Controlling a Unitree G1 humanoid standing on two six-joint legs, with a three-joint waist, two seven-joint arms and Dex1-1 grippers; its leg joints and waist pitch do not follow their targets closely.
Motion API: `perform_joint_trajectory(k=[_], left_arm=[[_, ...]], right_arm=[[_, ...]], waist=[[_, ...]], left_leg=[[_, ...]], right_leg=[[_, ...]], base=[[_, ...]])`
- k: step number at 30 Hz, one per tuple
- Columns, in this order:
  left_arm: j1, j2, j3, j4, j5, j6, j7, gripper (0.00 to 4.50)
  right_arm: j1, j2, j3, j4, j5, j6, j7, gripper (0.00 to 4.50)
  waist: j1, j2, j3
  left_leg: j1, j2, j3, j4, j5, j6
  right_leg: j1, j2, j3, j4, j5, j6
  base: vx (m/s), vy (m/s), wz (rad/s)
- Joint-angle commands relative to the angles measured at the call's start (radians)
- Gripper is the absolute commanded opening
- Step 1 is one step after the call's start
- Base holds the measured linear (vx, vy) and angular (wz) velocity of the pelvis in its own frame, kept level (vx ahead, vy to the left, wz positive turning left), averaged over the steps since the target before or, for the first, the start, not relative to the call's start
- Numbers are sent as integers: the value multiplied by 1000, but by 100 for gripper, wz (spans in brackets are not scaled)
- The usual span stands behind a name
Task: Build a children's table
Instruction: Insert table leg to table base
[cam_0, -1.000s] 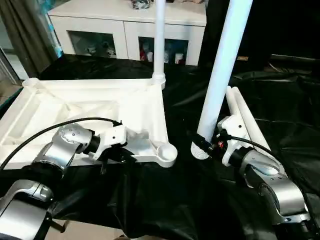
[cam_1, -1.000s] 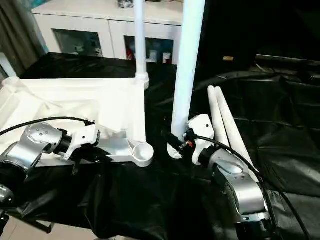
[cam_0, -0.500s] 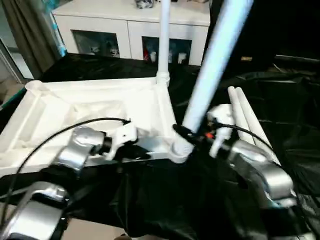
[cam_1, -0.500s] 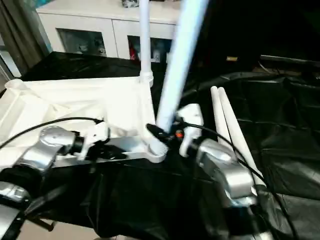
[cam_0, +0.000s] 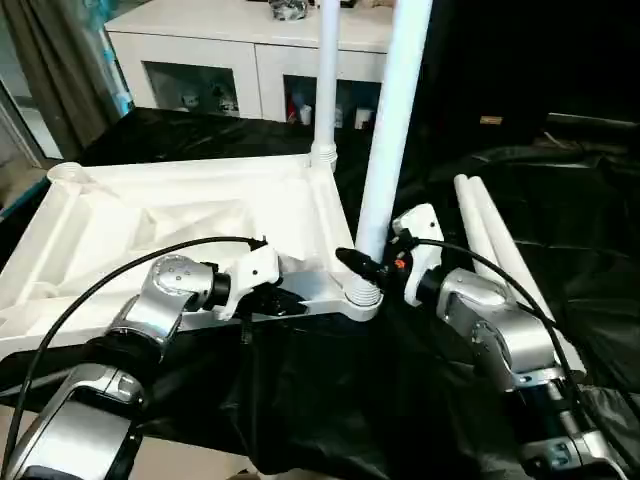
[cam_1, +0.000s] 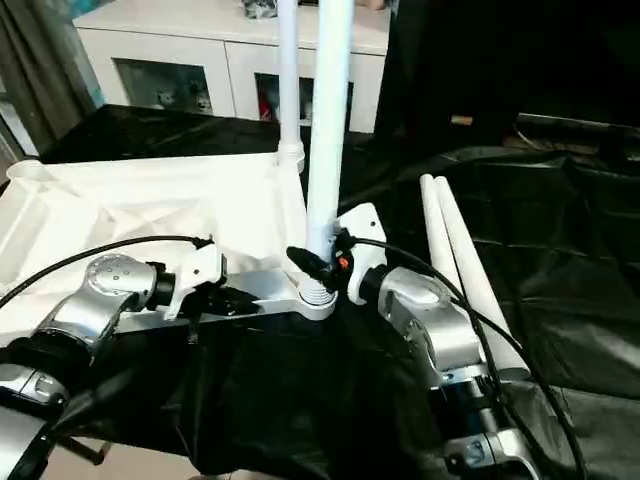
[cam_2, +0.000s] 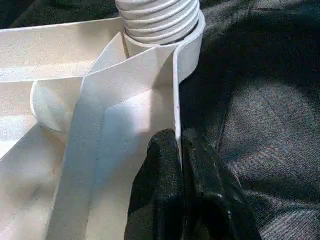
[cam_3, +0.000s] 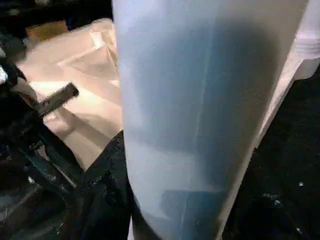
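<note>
Left pincer (cam_2: 181, 165): clamped on tabletop (cam_0: 150, 215) rim, at 7 o'clock.
Right pincer (cam_0: 375, 268): gripping second leg (cam_0: 390, 130) upright over near corner socket (cam_0: 362, 297).
Done: one leg (cam_0: 326, 80) standing, 12 o'clock.
Left: two legs (cam_0: 490, 240) lying on surface (cam_0: 580, 200), 3 o'clock.

The setting looks like a room in a home or a home-like test space rather than a workshop. Against the far wall stands a low white cabinet with glass-fronted compartments (cam_0: 255, 70), with small colourful items, too small to identify, behind the panes, and a grey-brown curtain (cam_0: 55, 70) hangs at the left beside it. The work surface is a large table draped in crinkled black cloth (cam_0: 560, 200), an improvised bench.
</note>
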Motion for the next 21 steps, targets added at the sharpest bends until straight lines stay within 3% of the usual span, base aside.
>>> perform_joint_trajectory(k=[1, 6, 7, 9, 15, 17, 21], left_arm=[[4, 4, -41, 15, 43, 15, -17, 0], [-7, 1, -37, 12, 35, 21, -34, 0], [-11, 0, -35, 13, 36, 20, -35, 0], [-17, -1, -33, 17, 36, 18, -35, 0], [-34, -11, -18, 29, 30, 13, -17, 0], [-42, -14, -10, 38, 31, 8, -4, 0], [-53, -16, -8, 50, 37, 0, 9, 0]], right_arm=[[10, -6, 24, 41, -16, 22, 21, 188], [6, 8, 2, 83, 9, 32, 30, 188], [8, 11, -4, 91, 10, 26, 28, 188], [15, 18, -25, 104, 24, 17, 24, 188], [49, 45, -95, 129, 79, -10, 18, 188], [82, 64, -120, 144, 97, -40, 17, 188], [147, 107, -164, 161, 120, -130, 2, 188]], waist=[[1, -5, -47], [0, -7, -50], [1, 2, -50], [0, -4, -50], [1, -2, -49], [2, 3, -49], [4, 2, -46]], left_leg=[[10, 33, -1, -83, -186, -13], [11, 32, -1, -83, -177, -12], [11, 32, -2, -83, -180, -14], [12, 33, -2, -85, -202, -20], [13, 35, -2, -88, -223, -22], [13, 36, -3, -89, -237, -23], [15, 38, -4, -96, -277, -26]], right_leg=[[33, -61, 39, -82, -35, -217], [33, -60, 38, -79, 12, -225], [33, -61, 38, -78, 14, -227], [33, -60, 38, -81, 3, -228], [31, -61, 39, -84, -14, -233], [29, -63, 39, -85, -16, -237], [27, -65, 39, -92, -63, -233]], base=[[0, 0, 0], [0, 0, 0], [0, 0, 0], [0, 0, 0], [0, 0, 0], [0, 0, 0], [0, 0, 0]])
